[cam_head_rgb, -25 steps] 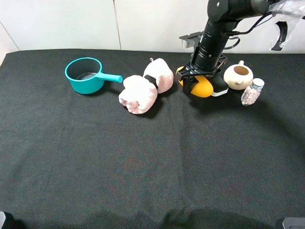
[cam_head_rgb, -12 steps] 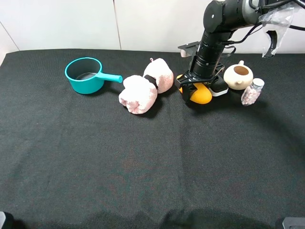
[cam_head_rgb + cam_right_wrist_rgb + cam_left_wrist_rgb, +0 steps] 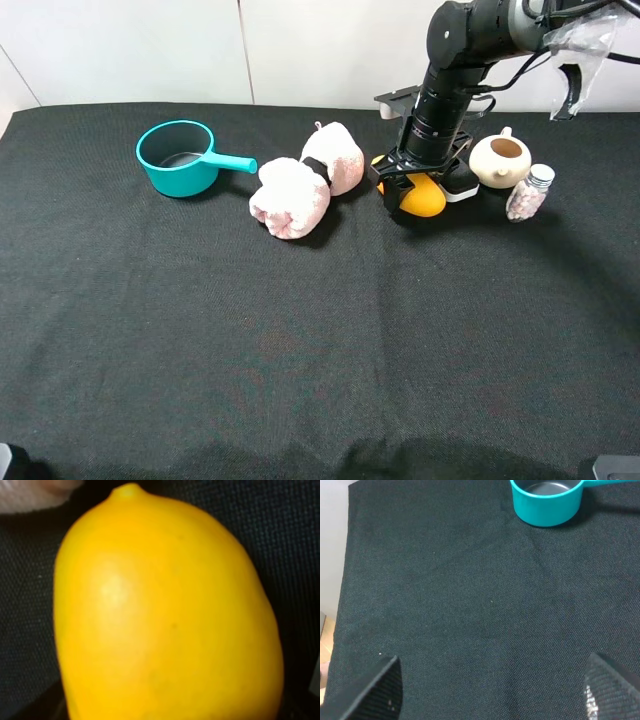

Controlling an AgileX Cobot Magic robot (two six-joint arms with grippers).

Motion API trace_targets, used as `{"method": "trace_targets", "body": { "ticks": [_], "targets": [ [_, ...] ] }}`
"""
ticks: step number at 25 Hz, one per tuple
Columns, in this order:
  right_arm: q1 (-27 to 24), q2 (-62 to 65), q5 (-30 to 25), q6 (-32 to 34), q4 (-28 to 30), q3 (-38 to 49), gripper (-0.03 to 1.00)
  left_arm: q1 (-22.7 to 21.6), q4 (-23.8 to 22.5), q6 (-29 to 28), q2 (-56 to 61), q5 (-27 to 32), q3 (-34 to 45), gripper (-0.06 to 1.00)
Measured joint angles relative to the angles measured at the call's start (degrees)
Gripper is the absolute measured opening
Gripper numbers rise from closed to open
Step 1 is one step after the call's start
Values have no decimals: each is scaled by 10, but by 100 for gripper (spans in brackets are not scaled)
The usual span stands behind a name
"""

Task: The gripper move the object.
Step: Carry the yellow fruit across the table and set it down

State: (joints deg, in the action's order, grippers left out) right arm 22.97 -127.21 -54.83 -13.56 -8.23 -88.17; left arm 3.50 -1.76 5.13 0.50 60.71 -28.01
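Right gripper (image 3: 408, 186) is clamped on the object (image 3: 426, 198), which sits just left of the cream teapot (image 3: 500, 158). The object is smooth, glossy yellow-orange and oblong, with a small nub at one end. Left gripper (image 3: 492, 685) has its fingers spread wide apart.

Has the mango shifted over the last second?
Yes, slightly. Against the teapot, the mango sits lower in the high view than a second ago, with the right gripper shut on it. Almost no change over the last half second.
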Motion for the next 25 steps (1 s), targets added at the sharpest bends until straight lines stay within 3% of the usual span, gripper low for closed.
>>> {"method": "trace_targets", "body": {
  "ticks": [25],
  "targets": [
    [0, -10, 12, 5, 5, 0, 46, 0, 0, 0, 0, 0, 0, 79]
  ]
}}
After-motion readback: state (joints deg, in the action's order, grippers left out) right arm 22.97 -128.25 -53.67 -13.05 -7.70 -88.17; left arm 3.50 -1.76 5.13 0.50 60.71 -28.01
